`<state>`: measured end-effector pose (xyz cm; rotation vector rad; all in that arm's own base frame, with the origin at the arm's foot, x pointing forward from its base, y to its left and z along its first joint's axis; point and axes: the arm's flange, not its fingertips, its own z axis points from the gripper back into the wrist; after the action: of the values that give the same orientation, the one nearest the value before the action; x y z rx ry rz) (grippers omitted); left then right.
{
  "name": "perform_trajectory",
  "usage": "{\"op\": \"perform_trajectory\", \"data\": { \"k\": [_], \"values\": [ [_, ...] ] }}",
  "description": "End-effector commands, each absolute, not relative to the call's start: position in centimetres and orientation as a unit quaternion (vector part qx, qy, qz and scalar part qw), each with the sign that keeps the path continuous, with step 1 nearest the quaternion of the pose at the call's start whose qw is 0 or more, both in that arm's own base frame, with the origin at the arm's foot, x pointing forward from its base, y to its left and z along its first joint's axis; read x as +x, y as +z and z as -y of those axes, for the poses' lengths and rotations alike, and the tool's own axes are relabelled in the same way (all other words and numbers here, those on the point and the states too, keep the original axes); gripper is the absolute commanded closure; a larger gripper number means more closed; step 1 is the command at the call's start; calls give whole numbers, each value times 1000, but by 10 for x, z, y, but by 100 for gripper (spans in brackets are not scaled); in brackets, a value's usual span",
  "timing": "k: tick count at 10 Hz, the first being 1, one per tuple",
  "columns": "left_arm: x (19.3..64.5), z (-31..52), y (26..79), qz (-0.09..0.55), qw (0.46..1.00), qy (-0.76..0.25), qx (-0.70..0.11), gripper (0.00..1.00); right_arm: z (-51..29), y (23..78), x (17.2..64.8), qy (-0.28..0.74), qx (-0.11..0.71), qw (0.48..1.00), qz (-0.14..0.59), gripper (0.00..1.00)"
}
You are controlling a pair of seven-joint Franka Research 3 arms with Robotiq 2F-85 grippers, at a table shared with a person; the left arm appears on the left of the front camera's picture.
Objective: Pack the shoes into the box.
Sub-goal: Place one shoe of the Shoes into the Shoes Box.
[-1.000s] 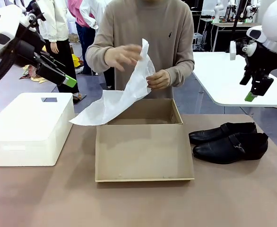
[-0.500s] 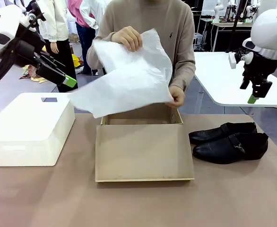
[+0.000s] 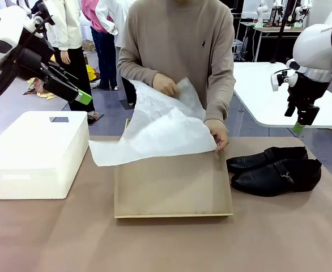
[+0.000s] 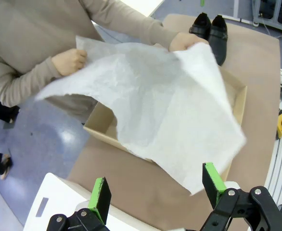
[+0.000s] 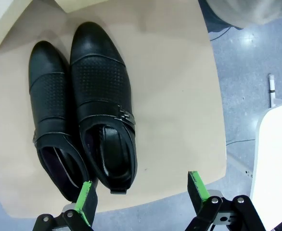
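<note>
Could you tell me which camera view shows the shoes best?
The right wrist view: it looks straight down on the shoes, showing both tops and a strap buckle. The front view shows them side-on beside the box; the left wrist view, small and far off.

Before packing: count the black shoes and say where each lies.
2. Both glossy black leather shoes lie side by side right of the tan cardboard box: one nearer the robot, one behind it.

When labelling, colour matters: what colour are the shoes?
Black shoes; clearest in the right wrist view.
</note>
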<state>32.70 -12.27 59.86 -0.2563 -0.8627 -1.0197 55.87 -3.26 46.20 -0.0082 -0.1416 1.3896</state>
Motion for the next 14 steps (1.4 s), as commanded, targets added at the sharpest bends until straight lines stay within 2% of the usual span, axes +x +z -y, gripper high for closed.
{"op": "perform_trajectory", "data": {
  "k": [1,7,8,14],
  "values": [
    [327,122,598,400,776,-472,-123,0,35,464,558,641,-8,764,68,0],
    [327,122,598,400,776,-472,-123,0,34,462,559,639,-4,766,65,0],
    [327,122,598,400,776,-472,-123,0,35,453,564,657,15,751,62,0],
    [327,122,598,400,776,-472,-123,0,46,413,576,651,32,757,47,0]
  ]
}}
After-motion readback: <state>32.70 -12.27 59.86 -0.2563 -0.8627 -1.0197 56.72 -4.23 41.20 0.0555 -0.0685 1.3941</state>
